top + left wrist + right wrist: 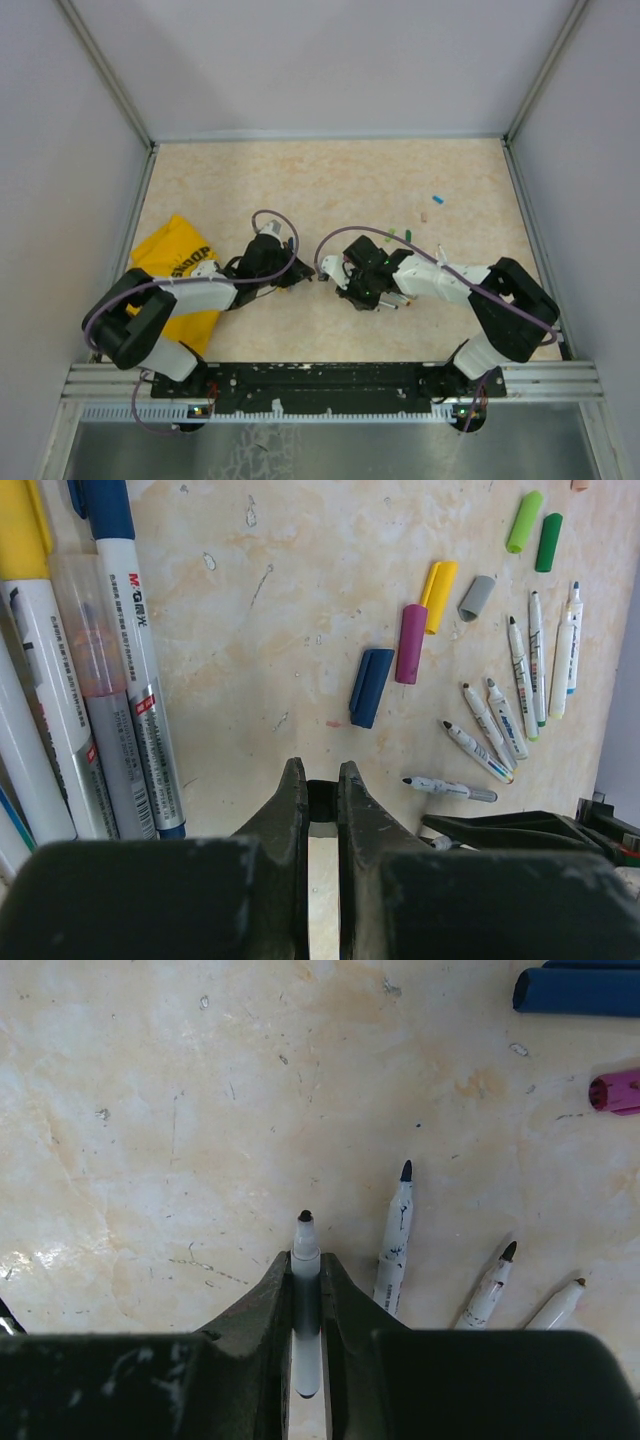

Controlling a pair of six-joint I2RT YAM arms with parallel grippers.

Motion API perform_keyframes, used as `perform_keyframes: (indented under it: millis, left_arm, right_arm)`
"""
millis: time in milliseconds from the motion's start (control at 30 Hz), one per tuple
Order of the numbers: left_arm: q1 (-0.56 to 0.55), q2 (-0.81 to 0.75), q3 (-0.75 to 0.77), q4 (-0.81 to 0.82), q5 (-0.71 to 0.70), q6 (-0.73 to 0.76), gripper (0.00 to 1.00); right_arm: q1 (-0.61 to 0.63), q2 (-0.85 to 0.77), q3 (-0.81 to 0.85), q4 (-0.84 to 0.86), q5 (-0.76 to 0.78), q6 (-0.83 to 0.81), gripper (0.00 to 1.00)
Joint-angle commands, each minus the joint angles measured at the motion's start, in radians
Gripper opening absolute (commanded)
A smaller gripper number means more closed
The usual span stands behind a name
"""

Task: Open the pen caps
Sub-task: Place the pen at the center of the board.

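The right gripper (306, 1265) is closed on a black-tipped pen (305, 1245). The uncapped barrel lies along the jaw gap, with its tip projecting just past the fingertips above the table (150, 1110). The left gripper (322, 780) has its jaws nearly together, pinching a small dark piece (322, 792) at their tips. This reads as that pen's cap, though the view is too tight to confirm.

Hazards, working outward:

1. Slip of the held barrel. It is round and gripped on a narrow line, so if the jaws ease it can slide forward and land tip first, marking the table.
2. Collision. Several uncapped pens (393, 1250) lie just beside the right finger (a low set-down would scatter them).
3. Runaway cap. If released high, the dark piece may roll among the loose caps (410, 643) or out of reach.
4. Crowded stock. The capped pens (130, 660) lie side by side and touching, so a reach there may catch two barrels.
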Motion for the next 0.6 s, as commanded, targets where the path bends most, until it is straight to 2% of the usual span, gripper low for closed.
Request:
perform_keyframes:
  millis: [0, 567]
  left_arm:
    - [0.005, 0.024, 0.048, -0.040, 0.014, -0.006, 0.02]
    - [0.004, 0.049, 0.090, -0.108, 0.003, 0.007, 0.15]
  right_arm:
    - [0.014, 0.007, 0.032, 0.003, 0.026, -0.015, 0.13]
    - [0.014, 0.009, 0.032, 0.001, 0.026, -0.017, 0.16]
